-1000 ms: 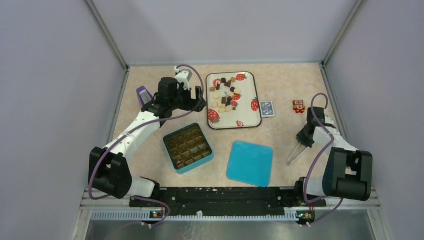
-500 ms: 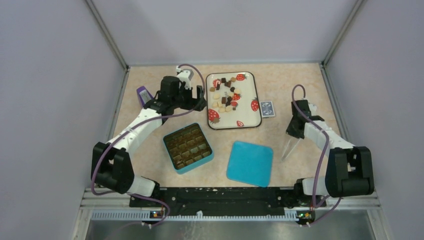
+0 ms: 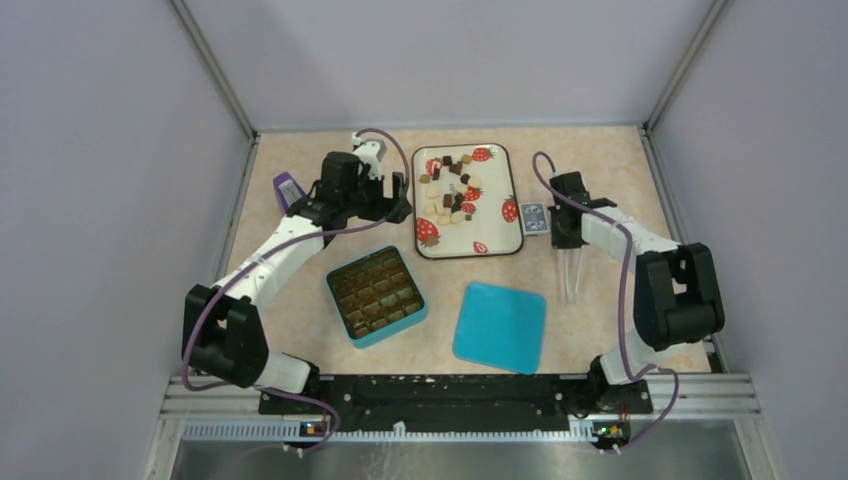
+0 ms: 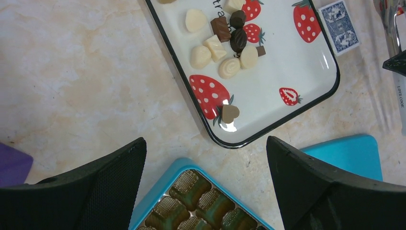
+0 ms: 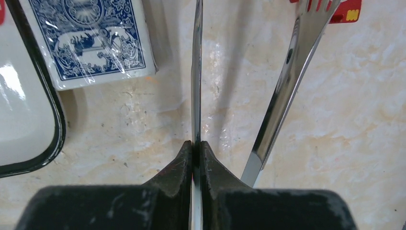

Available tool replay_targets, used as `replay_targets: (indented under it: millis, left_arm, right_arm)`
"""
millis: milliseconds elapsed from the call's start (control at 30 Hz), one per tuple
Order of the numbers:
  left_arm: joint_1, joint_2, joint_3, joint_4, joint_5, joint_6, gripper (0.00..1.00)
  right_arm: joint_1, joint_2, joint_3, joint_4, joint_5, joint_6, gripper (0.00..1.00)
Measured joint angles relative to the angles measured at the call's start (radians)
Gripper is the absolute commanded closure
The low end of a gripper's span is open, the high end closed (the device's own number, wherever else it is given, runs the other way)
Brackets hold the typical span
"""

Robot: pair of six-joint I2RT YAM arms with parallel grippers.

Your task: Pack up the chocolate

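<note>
Chocolate (image 3: 452, 190) lies in small dark, light brown and cream pieces on a white strawberry-print tray (image 3: 495, 185), also seen as chocolate (image 4: 222, 40) on the tray (image 4: 287, 72). The open teal box (image 3: 375, 296) with its moulded brown insert sits in front of the tray. My left gripper (image 3: 398, 203) hovers wide open and holds nothing, left gripper (image 4: 206, 163) above the box corner (image 4: 201, 201). My right gripper (image 5: 196, 143) is shut on one arm of metal tongs (image 5: 197, 72); the other arm (image 5: 282, 96) splays right. The right gripper (image 3: 567, 240) sits just right of the tray.
The teal lid (image 3: 500, 326) lies flat right of the box. A blue card deck (image 3: 535, 217) rests beside the tray's right rim, close to the tongs (image 3: 572, 275). A purple object (image 3: 288, 189) stands at the left. Something red (image 5: 347, 9) shows past the tongs' tips.
The right arm has swung left from the table's right side to beside the tray, carrying the tongs, and its jaws have closed fully on them. The left arm has barely moved.
</note>
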Motion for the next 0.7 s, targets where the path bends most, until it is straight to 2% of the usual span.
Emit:
replay_targets:
  millis: [200,333,367,500,533,600,700]
  left_arm:
    - [0.000,-0.022,0.008,-0.071,-0.003,0.030,0.01]
    - [-0.003,-0.013,0.053,-0.174,-0.019,0.046,0.01]
    - [-0.004,-0.013,0.056,-0.185,-0.019,0.047,0.01]
    - [-0.006,-0.018,0.043,-0.194,-0.004,0.023,0.01]
    - [-0.008,-0.026,0.030,-0.194,0.007,0.011,0.01]
    - [-0.014,-0.048,-0.002,-0.190,0.022,-0.016,0.01]
    - [-0.023,-0.090,-0.048,-0.180,0.042,-0.053,0.01]
  right_arm:
    - [0.000,0.019,0.002,-0.001,-0.049,-0.070,0.75]
    - [0.000,0.047,0.037,0.000,-0.073,-0.074,0.69]
    - [0.000,0.054,0.048,-0.003,-0.075,-0.071,0.62]
    - [0.000,0.055,0.085,-0.015,-0.080,-0.038,0.23]
    - [0.000,0.049,0.085,-0.014,-0.077,-0.021,0.17]
    - [0.001,0.027,0.079,-0.019,-0.057,0.009,0.14]
    - [0.001,-0.042,0.018,0.011,-0.026,0.061,0.14]
